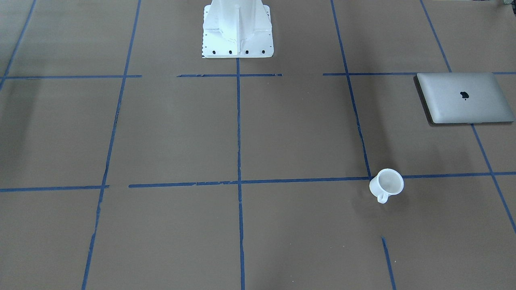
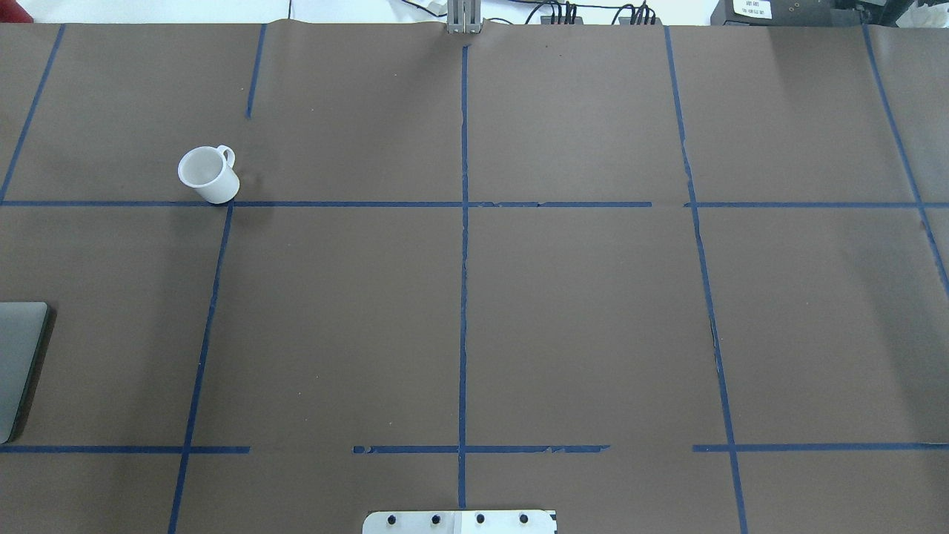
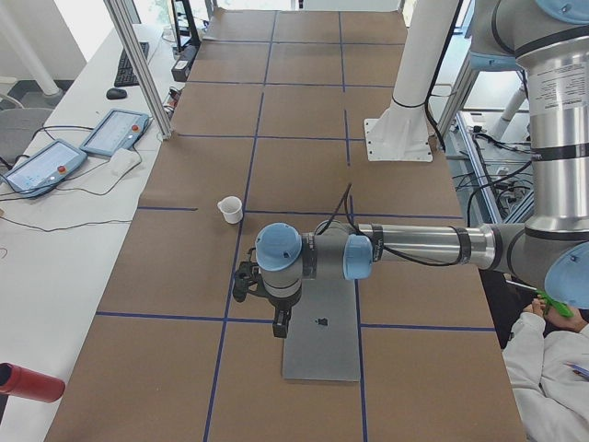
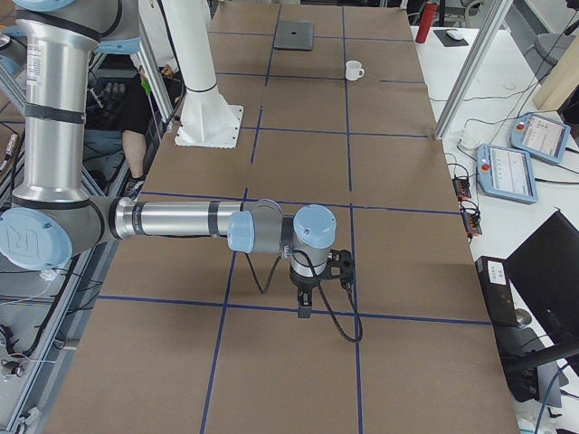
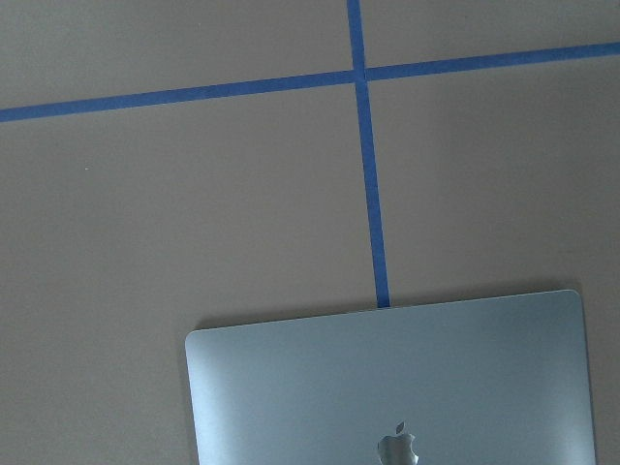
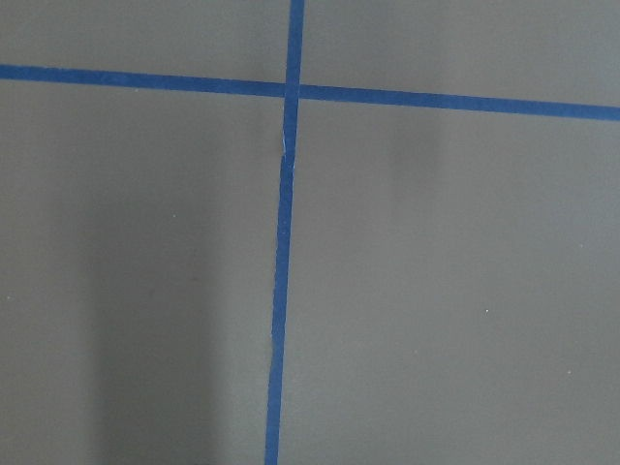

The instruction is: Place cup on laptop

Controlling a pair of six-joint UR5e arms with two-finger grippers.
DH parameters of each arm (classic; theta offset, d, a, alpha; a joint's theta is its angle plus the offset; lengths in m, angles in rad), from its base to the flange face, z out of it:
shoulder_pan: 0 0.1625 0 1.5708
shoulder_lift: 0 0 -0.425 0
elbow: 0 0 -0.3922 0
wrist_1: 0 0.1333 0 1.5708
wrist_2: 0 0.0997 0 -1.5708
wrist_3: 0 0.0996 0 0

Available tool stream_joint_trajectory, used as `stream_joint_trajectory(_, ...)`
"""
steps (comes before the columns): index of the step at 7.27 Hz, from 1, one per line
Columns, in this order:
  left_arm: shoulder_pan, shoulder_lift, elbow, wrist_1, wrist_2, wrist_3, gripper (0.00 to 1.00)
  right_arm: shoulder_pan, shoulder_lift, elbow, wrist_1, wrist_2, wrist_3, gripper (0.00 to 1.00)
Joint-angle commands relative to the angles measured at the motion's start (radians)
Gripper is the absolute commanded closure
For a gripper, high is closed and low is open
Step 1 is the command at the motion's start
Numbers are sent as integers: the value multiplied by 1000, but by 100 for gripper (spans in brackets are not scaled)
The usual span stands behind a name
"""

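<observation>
Holding left jaws above the laptop (image 1: 443, 96) at the counter's (image 2: 578, 311) left edge, likely staging for the cup (image 1: 386, 184); grip state: cannot tell.

The left arm (image 3: 414, 244) reaches out level from the shoulder side, its forearm horizontal above the laptop (image 3: 327, 354). Its wrist (image 3: 278, 253) bends down, so the left gripper (image 3: 281, 330) hangs pointing straight down, by the laptop's edge farthest from the robot and clear of its lid. The right arm (image 4: 172, 220) mirrors this pose at the table's other end, well apart from the laptop, with the right gripper (image 4: 305, 310) also pointing down. From these side views it is unclear whether either gripper's jaws are apart or together.
</observation>
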Motion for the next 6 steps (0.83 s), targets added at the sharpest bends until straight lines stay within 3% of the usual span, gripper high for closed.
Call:
stream_joint_trajectory(1,0,0,-2,2,1,1,0,0,0,0,0,0,0,0)
stream_joint_trajectory(3,0,-3,-8,-5,-2,4,0,0,0,0,0,0,0,0)
stream_joint_trajectory(5,12,-57,-23,-197,-2,-11,0,0,0,0,0,0,0,0)
stream_joint_trajectory(6,58,-86,-26,-225,-2,-90,0,0,0,0,0,0,0,0)
